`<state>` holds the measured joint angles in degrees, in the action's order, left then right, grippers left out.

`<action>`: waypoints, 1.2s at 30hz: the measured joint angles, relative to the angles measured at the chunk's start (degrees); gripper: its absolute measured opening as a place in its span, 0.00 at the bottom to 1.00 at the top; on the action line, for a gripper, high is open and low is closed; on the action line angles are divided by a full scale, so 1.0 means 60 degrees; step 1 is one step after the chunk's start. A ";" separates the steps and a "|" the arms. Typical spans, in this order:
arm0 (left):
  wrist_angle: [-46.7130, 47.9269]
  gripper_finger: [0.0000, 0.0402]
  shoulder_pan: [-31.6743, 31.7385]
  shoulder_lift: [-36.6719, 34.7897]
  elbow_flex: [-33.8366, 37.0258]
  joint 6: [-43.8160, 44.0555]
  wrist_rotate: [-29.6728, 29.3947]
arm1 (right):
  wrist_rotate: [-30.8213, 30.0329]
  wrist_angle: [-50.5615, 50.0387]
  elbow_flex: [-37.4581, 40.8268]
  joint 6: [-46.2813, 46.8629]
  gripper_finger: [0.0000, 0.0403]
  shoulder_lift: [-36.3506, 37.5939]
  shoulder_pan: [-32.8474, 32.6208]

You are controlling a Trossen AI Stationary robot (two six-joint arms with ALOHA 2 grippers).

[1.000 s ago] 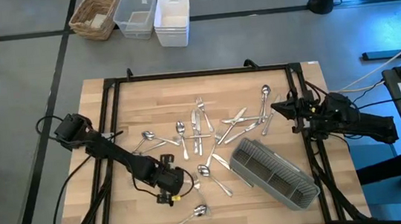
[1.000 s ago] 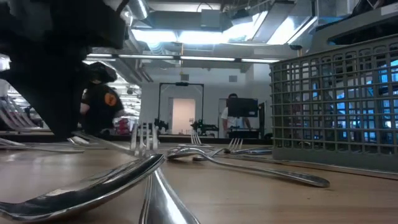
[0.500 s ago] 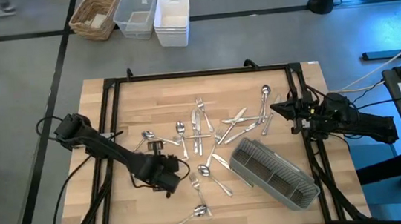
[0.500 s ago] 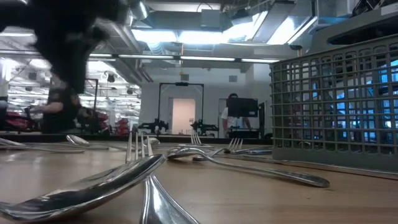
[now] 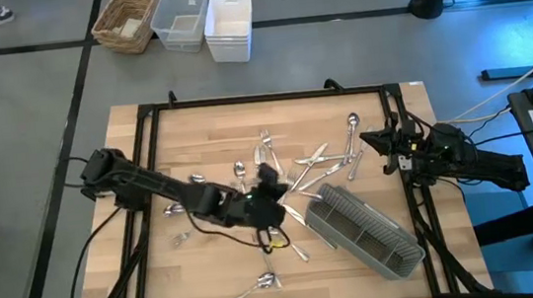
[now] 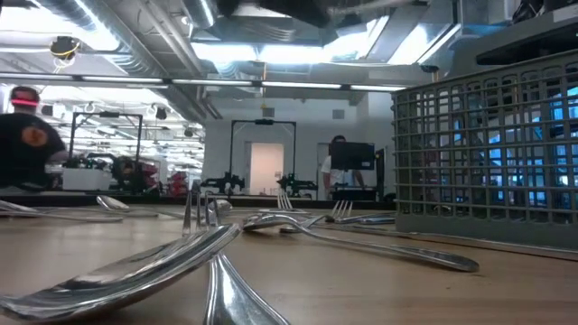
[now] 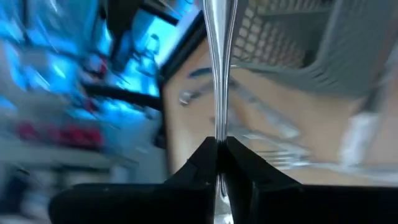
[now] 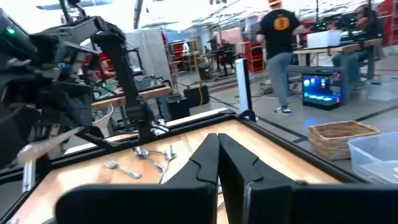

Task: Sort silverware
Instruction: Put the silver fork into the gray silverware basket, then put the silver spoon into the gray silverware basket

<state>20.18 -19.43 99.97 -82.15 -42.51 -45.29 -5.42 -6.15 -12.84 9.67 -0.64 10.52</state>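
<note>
two arms show from above. the left arm stretches high from the table's left edge toward the middle, and the left gripper [image 5: 269,190] sits over the central scatter of silverware [image 5: 289,171], just beside the near-left end of the caddy [image 5: 364,230]. in its wrist view the fingers [image 7: 202,163] are clenched on a slim shiny handle [image 7: 217,74] that stands straight out between them, with the caddy's grey mesh beyond; which kind of piece it is cannot be told.

nearest the table's front edge lie a couple of crossed pieces [image 5: 253,289]. the low view shows a spoon [image 6: 126,271] close up, forks [image 6: 203,206] behind it, and the caddy wall on the right. most of the silverware lies loose on the table [image 5: 186,138] left of and behind the caddy, with a few spoons [image 5: 176,210] farther left, near the left arm.

the right arm waits at the table's right edge, its gripper [image 5: 381,144] pointing inward with fingers [image 8: 208,155] pressed together on nothing.

beyond the table's far edge stand a wicker basket [image 5: 126,20] and two plastic bins [image 5: 206,22]. a person [image 8: 278,37] walks in the room behind.
</note>
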 joint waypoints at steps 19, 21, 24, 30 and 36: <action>-0.2674 0.03 0.0213 0.1441 0.0015 -0.8180 -0.0591 | -0.0012 -0.0118 0.0004 -0.0703 0.02 0.0000 0.0000; -0.2661 0.04 0.0197 0.1500 0.0015 -0.8743 -0.0614 | -0.0014 -0.0174 0.0004 -0.0703 0.02 0.0000 0.0000; -0.2402 0.04 0.0204 0.1595 0.0015 -0.9745 -0.0611 | -0.0016 -0.0229 0.0004 -0.0703 0.02 0.0000 -0.0002; -0.2597 0.04 0.0270 0.1935 0.0015 -1.0283 -0.0419 | -0.0017 -0.0325 0.0007 -0.0703 0.02 -0.0004 -0.0003; -0.2685 0.10 0.0264 0.2089 0.0022 -0.9673 -0.0268 | -0.0028 -0.0443 0.0007 -0.0703 0.02 -0.0004 -0.0001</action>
<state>4.07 -17.84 112.51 -82.02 -100.55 -46.90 -5.59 -8.81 -12.80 5.46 -0.67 10.52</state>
